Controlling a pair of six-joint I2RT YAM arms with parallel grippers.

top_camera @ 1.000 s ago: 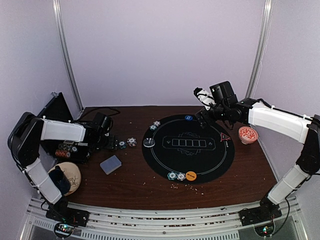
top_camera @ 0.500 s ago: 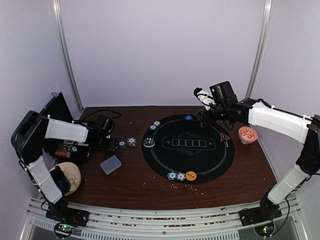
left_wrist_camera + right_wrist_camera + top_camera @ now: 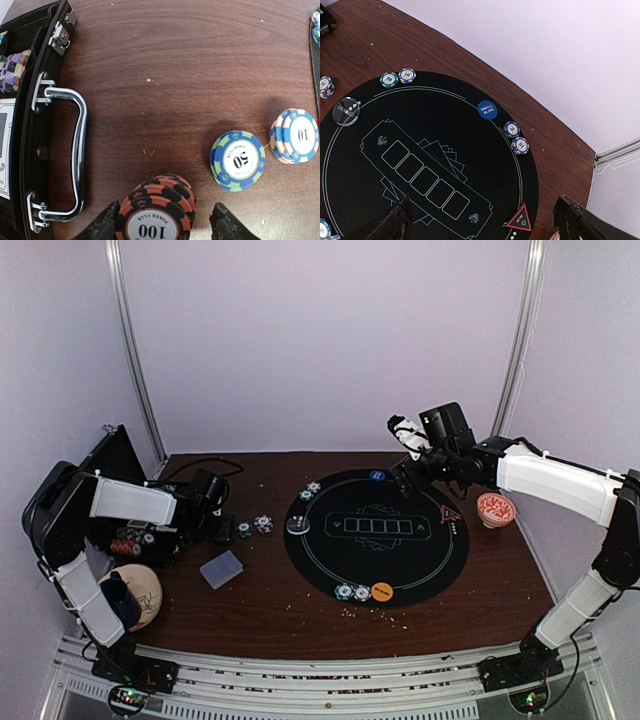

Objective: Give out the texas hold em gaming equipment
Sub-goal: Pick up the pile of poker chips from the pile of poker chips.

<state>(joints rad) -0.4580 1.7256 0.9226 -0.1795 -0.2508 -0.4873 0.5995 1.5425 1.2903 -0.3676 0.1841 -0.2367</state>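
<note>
A stack of red-and-black 100 chips (image 3: 157, 215) stands on the wood between the fingers of my left gripper (image 3: 167, 229). It touches the left finger and a gap shows at the right one, so the gripper is open. Just beyond lie a green-blue 50 chip stack (image 3: 238, 161) and a 10 chip stack (image 3: 296, 136). My right gripper (image 3: 487, 225) hangs wide open above the black mat (image 3: 445, 115), holding nothing. The blue small-blind disc (image 3: 487, 110), two chip piles (image 3: 511, 129) and the red triangle marker (image 3: 520, 221) sit on the mat's rim. The grey-blue card deck (image 3: 221, 568) lies on the wood.
The open black chip case (image 3: 75, 155), with chips (image 3: 12, 67) inside, stands left of my left gripper. A red-and-white bowl (image 3: 496, 508) sits right of the mat. An orange disc (image 3: 382, 591) and a clear disc (image 3: 297, 525) lie on the mat. A wooden round (image 3: 130, 592) sits front left.
The left arm shifted slightly a second ago and has held still since. The right arm and the chips have not moved.
</note>
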